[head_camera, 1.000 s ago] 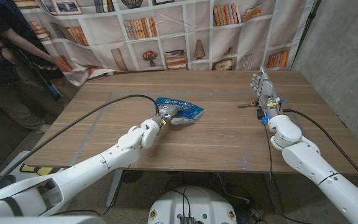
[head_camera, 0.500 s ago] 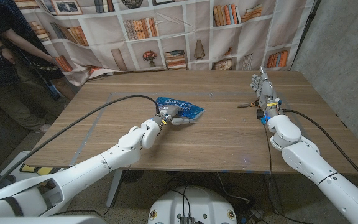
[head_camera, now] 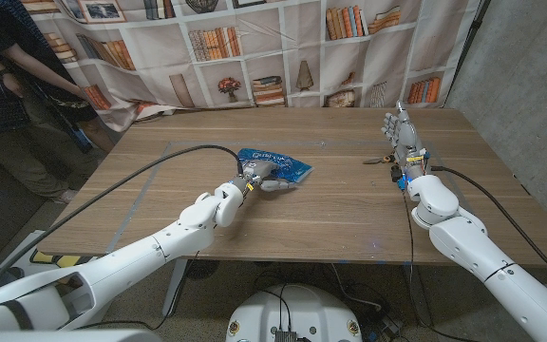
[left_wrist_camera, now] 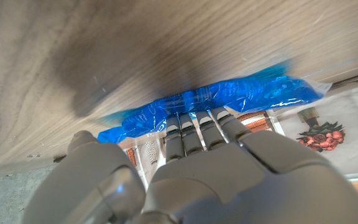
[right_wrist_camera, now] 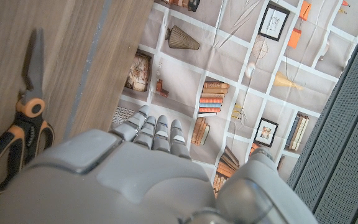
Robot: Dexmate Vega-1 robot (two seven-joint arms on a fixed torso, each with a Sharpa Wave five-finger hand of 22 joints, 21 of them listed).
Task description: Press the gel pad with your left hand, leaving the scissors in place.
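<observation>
A blue gel pad (head_camera: pixel 275 164) lies near the middle of the wooden table (head_camera: pixel 160 180). My left hand (head_camera: pixel 253 177) reaches it from the near side, and its fingertips (left_wrist_camera: pixel 194 118) press on the pad's near edge (left_wrist_camera: pixel 216 99). Black scissors with orange handles (head_camera: pixel 381 159) lie at the right of the table, closed, also seen from the right wrist (right_wrist_camera: pixel 17 134). My right hand (head_camera: pixel 404 138) is held level above the table just right of the scissors, fingers extended forward and slightly apart, holding nothing.
A person (head_camera: pixel 8 85) stands at the far left beside the table. A bookshelf-print curtain (head_camera: pixel 283 47) hangs behind the far edge. A black cable (head_camera: pixel 141 176) runs along my left arm over the table. A grey wall (head_camera: pixel 530 95) stands on the right.
</observation>
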